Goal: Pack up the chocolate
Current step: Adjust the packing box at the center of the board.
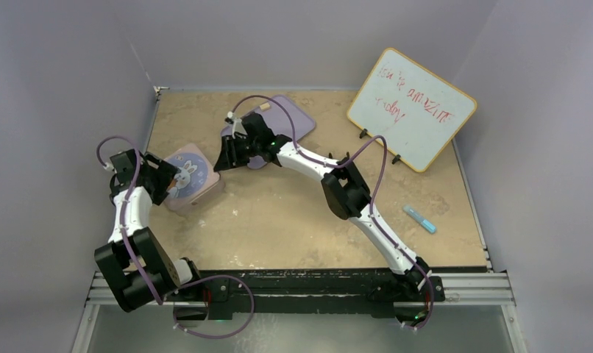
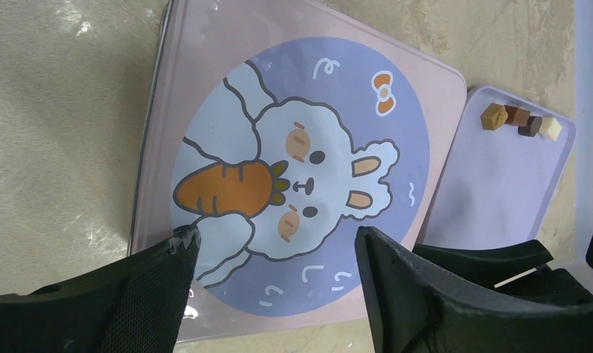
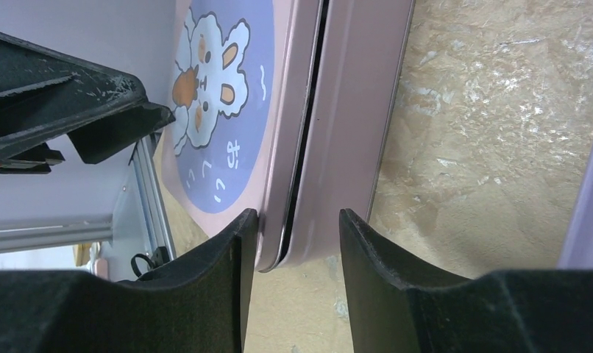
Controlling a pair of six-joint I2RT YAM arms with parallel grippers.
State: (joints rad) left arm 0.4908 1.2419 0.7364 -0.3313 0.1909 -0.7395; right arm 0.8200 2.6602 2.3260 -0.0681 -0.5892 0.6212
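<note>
Chocolate (image 2: 520, 121) on lilac tray (image 2: 492, 191), tin lid (image 2: 301, 184) seemingly shut

Four tiny chocolate lumps (image 2: 530, 126), caramel to cream, rowed on lilac tray (image 2: 499, 191)

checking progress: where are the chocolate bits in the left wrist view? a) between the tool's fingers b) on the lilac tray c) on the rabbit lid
b: the chocolate bits lie in a short row on the lilac tray, beside the pink tin.
</note>
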